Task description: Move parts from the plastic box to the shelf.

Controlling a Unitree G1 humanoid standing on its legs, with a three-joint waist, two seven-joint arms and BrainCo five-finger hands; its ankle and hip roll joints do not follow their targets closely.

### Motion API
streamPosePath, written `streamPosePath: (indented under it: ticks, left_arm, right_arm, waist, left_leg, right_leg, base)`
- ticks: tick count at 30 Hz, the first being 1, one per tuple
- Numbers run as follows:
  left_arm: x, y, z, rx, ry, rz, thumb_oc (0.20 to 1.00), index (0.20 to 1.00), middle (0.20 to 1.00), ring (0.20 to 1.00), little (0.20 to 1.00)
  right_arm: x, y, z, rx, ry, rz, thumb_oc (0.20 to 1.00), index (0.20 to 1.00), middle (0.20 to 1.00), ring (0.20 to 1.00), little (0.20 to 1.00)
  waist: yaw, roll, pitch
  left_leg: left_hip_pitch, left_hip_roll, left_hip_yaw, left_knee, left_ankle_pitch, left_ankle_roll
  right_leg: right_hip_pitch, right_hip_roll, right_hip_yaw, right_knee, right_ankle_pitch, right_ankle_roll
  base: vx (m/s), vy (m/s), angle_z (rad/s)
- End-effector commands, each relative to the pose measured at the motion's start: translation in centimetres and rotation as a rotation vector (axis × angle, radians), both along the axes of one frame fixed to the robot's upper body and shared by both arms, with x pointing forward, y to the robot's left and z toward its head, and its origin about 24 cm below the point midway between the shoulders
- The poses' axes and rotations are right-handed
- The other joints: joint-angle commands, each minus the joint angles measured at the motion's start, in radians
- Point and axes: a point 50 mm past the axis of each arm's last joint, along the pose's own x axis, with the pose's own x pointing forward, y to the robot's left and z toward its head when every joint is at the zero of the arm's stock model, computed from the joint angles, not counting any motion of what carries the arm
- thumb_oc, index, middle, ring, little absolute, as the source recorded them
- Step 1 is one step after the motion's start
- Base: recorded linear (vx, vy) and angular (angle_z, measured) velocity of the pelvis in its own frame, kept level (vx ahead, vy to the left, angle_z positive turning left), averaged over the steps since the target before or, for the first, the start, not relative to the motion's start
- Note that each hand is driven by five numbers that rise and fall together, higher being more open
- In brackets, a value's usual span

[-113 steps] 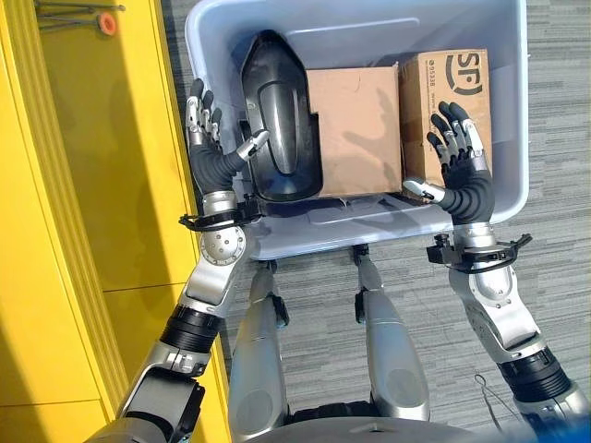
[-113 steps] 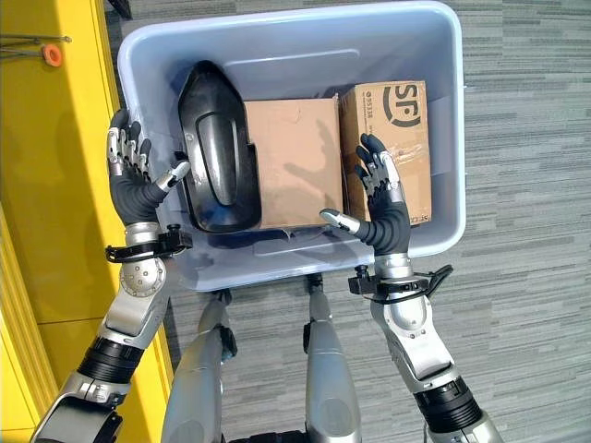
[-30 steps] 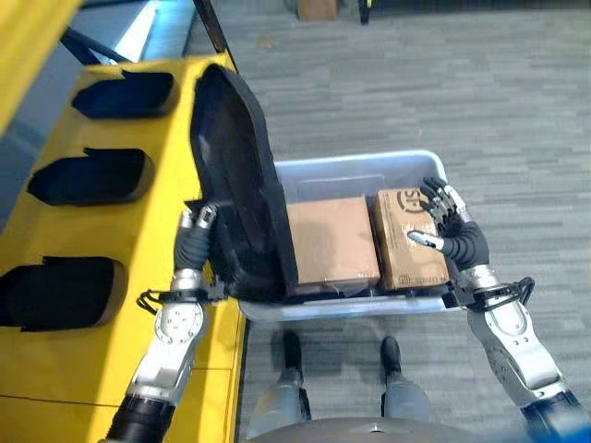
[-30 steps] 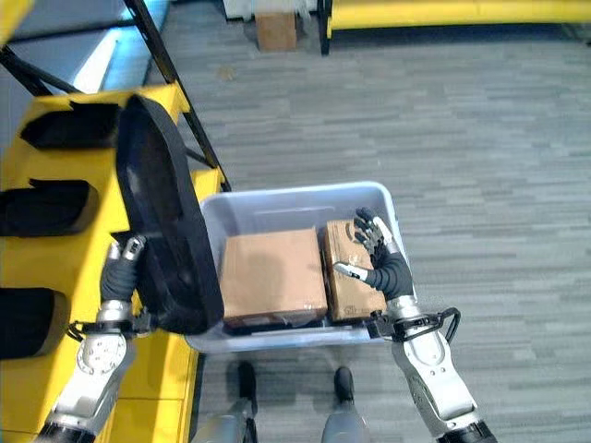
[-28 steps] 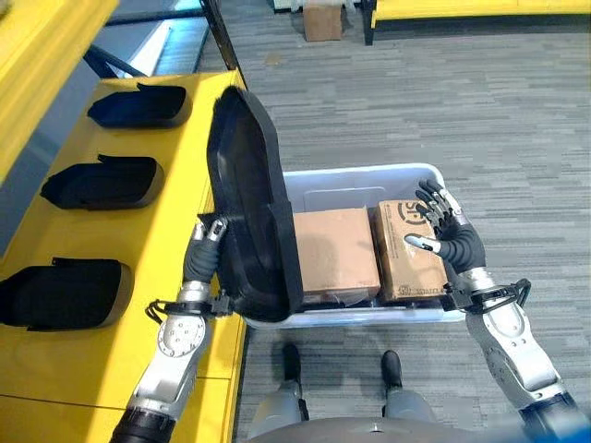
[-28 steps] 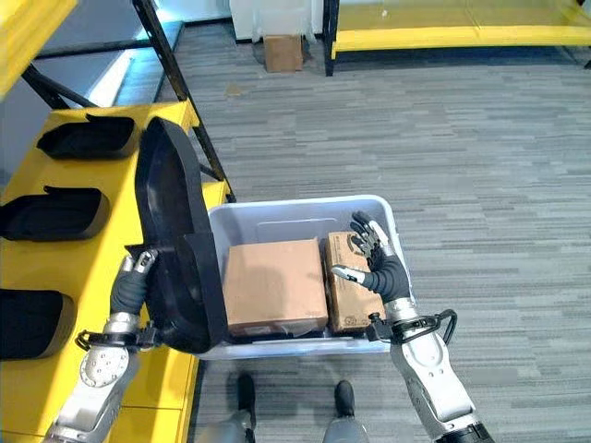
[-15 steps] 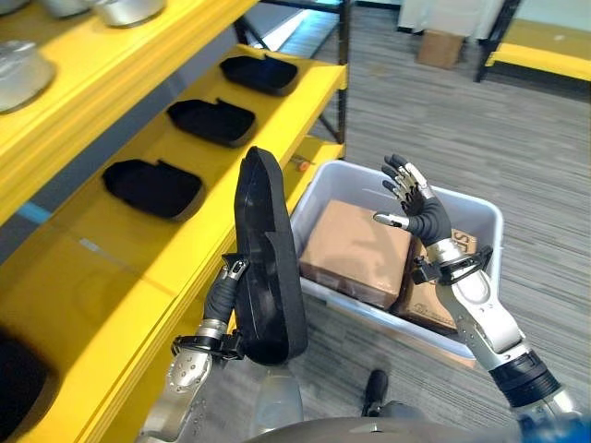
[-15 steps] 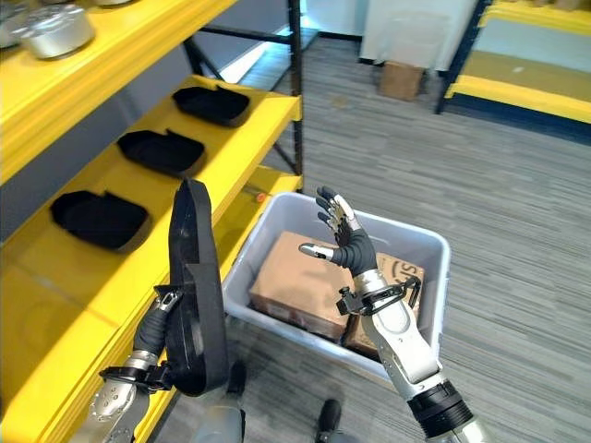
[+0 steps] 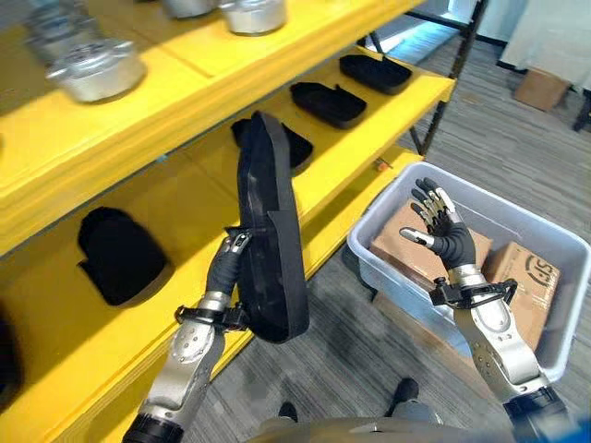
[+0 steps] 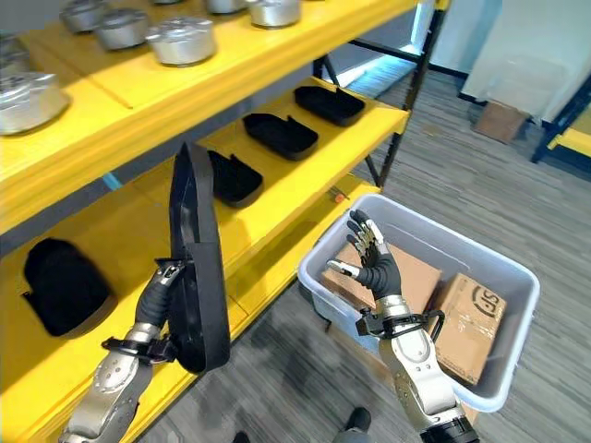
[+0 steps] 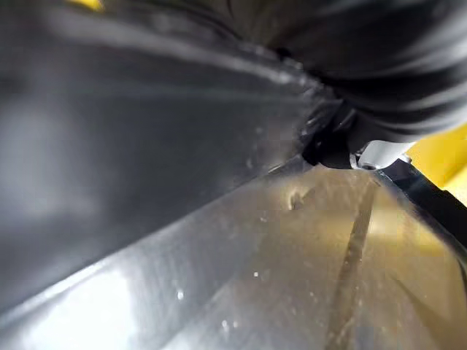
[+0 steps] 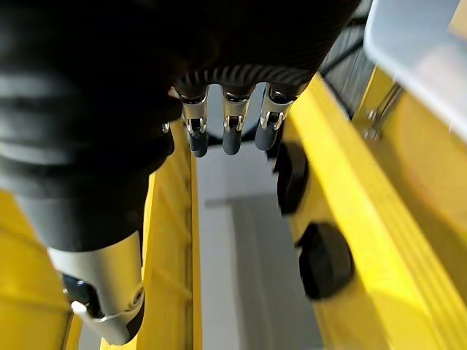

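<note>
Shelving in yellow point(image 9: 388, 138) stood along the robot's left, its lower shelf carrying a row of black parts: one near the far end point(image 9: 374, 72), a second point(image 9: 329, 103) beside it, a third point(image 10: 231, 175) partly hidden behind the held part, and a fourth point(image 9: 118, 255) lying toward the near end. Metal housings point(image 10: 183, 39) sat along the front edge of the upper shelf. The left robot hand point(image 9: 231, 263) held a large black part point(image 9: 271, 235), which stood upright on edge in front of the lower shelf's front edge, raised clear of the plastic box. The left robot hand's fingers were closed round the part, and they lay against or behind its dark body; the left wrist view offered the part's dark surface at close range. The right robot hand point(image 9: 443, 231) was raised above the near-left corner of the plastic box point(image 9: 545, 231), its fingers straight and spread, its thumb apart, grasping nothing; the right wrist view confirmed the straight fingertips point(image 12: 230, 138). The plastic box rested on a brown support above the grey floor point(image 9: 360, 360) beside the shelving and contained two cardboard boxes: a larger one point(image 10: 420, 277) toward its left side and a smaller one point(image 9: 526, 281) against its right wall.
</note>
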Motion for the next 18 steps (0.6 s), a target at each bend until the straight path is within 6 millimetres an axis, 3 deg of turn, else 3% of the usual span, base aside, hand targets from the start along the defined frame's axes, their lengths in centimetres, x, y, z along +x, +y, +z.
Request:
streamPosePath:
  ticks: [1,3,4,6,9,12,13,16,17,18]
  left_arm:
    - [1.1,-0.1,4.1,0.022,-0.214,-0.008,0.2,0.2,0.2,0.2,0.2]
    - [0.9,0.3,3.8,0.04,-0.201,0.006,0.2,0.2,0.2,0.2,0.2]
    - [0.8,0.6,3.8,0.055,-0.202,0.015,0.2,0.2,0.2,0.2,0.2]
    - [0.6,1.0,3.7,0.071,-0.193,0.026,0.2,0.2,0.2,0.2,0.2]
    - [0.2,1.9,3.5,0.105,-0.176,0.06,0.2,0.2,0.2,0.2,0.2]
    - [0.0,2.6,3.3,0.122,-0.168,0.085,0.2,0.2,0.2,0.2,0.2]
    - [-0.1,2.8,3.3,0.133,-0.163,0.093,0.2,0.2,0.2,0.2,0.2]
    - [-0.2,2.9,3.2,0.147,-0.16,0.095,0.2,0.2,0.2,0.2,0.2]
    - [-0.1,3.0,3.3,0.154,-0.161,0.098,0.2,0.2,0.2,0.2,0.2]
    - [-0.1,3.2,3.4,0.161,-0.165,0.106,0.2,0.2,0.2,0.2,0.2]
  right_arm:
    - [0.6,0.2,1.3,0.002,-0.069,0.015,1.0,1.0,1.0,1.0,1.0]
    - [0.5,0.5,0.8,0.0,-0.046,0.026,1.0,1.0,1.0,1.0,1.0]
    - [0.6,0.7,0.6,-0.003,-0.034,0.04,1.0,1.0,1.0,1.0,1.0]
    - [0.6,1.0,0.6,0.0,-0.032,0.053,1.0,1.0,1.0,1.0,1.0]
    - [0.9,1.2,0.4,-0.002,-0.024,0.056,1.0,1.0,1.0,1.0,1.0]
    - [0.8,1.0,0.2,0.001,-0.015,0.04,1.0,1.0,1.0,1.0,1.0]
    - [0.6,0.8,-0.1,0.001,-0.005,0.028,1.0,1.0,1.0,1.0,1.0]
    - [0.2,0.9,-1.0,0.01,0.032,0.021,1.0,1.0,1.0,1.0,1.0]
    - [0.2,1.1,-1.2,0.019,0.045,0.025,1.0,1.0,1.0,1.0,1.0]
    - [0.2,1.2,-1.3,0.023,0.047,0.032,1.0,1.0,1.0,1.0,1.0]
  waist:
    - [-0.015,0.007,-0.014]
    - [0.002,-0.008,-0.009]
    - [0.02,-0.023,-0.007]
    - [0.03,-0.03,-0.013]
    - [0.061,-0.061,-0.009]
    - [0.08,-0.082,0.001]
    - [0.085,-0.087,0.005]
    - [0.083,-0.081,-0.001]
    - [0.079,-0.076,-0.002]
    - [0.068,-0.071,0.003]
  left_leg:
    - [0.047,0.036,-0.02,-0.031,-0.007,0.007]
    - [0.033,0.018,-0.037,-0.031,-0.011,0.019]
    - [0.018,-0.004,-0.046,-0.031,0.006,0.03]
    - [0.025,-0.01,-0.069,-0.031,-0.013,0.035]
    - [0.001,-0.047,-0.087,-0.013,-0.006,0.052]
    - [-0.035,-0.093,-0.112,0.048,-0.036,0.073]
    - [-0.052,-0.122,-0.118,0.079,-0.054,0.089]
    - [-0.042,-0.151,-0.123,0.065,-0.056,0.108]
    - [-0.035,-0.153,-0.125,0.057,-0.055,0.114]
    - [-0.033,-0.154,-0.13,0.056,-0.052,0.12]
  right_leg:
    - [0.001,-0.053,0.066,0.088,0.006,0.089]
    - [0.012,-0.066,0.068,0.068,0.033,0.105]
    - [0.024,-0.085,0.042,0.046,0.061,0.096]
    - [0.045,-0.083,0.052,0.033,0.061,0.12]
    - [0.064,-0.119,0.021,0.01,0.12,0.126]
    - [0.077,-0.162,0.015,0.002,0.187,0.147]
    - [0.079,-0.184,0.023,-0.004,0.209,0.152]
    - [0.075,-0.208,0.045,0.005,0.227,0.154]
    - [0.065,-0.21,0.068,0.024,0.222,0.151]
    - [0.046,-0.196,0.135,0.049,0.216,0.141]
  base:
    - [-0.04,0.142,0.27]
    - [-0.06,0.141,0.36]
    - [0.01,0.112,0.41]
    - [0.01,0.102,0.61]
    - [-0.05,0.132,0.35]
    - [-0.02,0.187,0.29]
    - [-0.01,0.266,0.31]
    - [0.02,0.25,0.17]
    - [0.02,0.186,0.16]
    - [0.0,0.302,0.13]
